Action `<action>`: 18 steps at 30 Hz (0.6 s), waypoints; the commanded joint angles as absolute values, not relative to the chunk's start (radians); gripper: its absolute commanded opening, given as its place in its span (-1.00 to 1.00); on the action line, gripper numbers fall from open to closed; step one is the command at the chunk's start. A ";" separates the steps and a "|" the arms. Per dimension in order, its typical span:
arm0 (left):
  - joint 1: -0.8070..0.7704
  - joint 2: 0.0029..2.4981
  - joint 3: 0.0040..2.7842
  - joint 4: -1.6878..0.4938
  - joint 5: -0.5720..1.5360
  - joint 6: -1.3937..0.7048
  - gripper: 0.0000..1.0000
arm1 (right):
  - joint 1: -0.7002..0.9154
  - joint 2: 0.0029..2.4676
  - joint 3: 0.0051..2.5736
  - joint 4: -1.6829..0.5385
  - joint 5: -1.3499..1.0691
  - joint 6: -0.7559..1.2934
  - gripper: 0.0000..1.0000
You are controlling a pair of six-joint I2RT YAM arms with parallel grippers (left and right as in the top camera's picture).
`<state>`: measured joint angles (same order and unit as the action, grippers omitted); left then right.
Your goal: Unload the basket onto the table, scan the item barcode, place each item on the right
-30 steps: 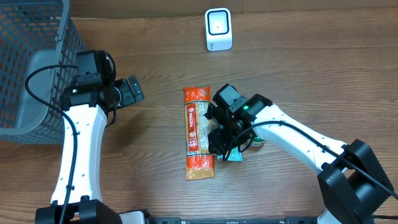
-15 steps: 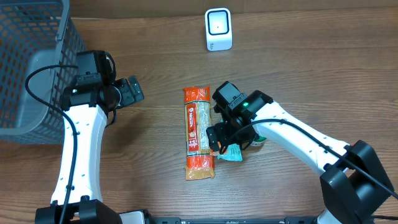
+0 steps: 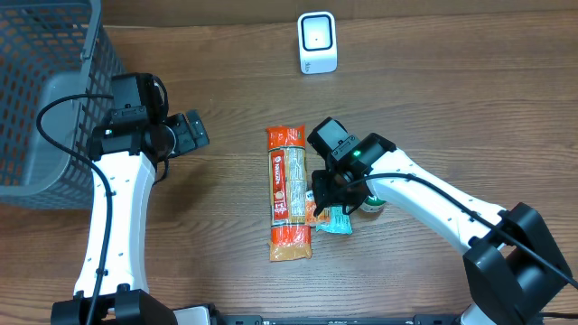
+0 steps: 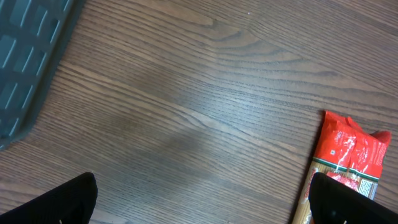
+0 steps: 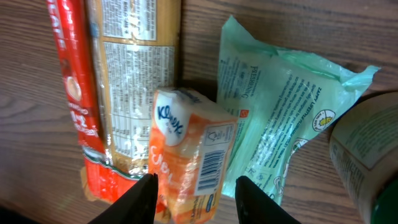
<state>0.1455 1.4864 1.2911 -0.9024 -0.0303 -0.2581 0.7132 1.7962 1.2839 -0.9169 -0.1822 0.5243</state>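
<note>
Your right end effector [image 5: 196,182], part-closed astride the tissue pack [image 5: 186,134], firm hold unclear, may let the soft wrapper slip.

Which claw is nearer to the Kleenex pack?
Right. The right claw is part-open astride the Kleenex pack; the left claw hangs open well away, toward the basket.

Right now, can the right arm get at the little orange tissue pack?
Probably yes. Its fingers sit on either side of the tissue pack, which lies on top, propped across the pasta packet and the green pouch. Nothing covers it or blocks the way.
</note>
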 commanded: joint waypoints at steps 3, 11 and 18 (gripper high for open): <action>0.144 1.486 1.296 -0.902 -0.027 -0.247 0.99 | 0.711 1.785 1.235 -0.883 -0.173 0.555 -0.18; 0.144 1.486 1.296 -0.902 -0.026 -0.247 0.99 | 0.713 1.785 1.215 -0.854 -0.187 0.600 -0.31; 0.144 1.486 1.296 -0.902 -0.027 -0.247 1.00 | 0.713 1.785 1.164 -0.797 -0.189 0.626 -0.29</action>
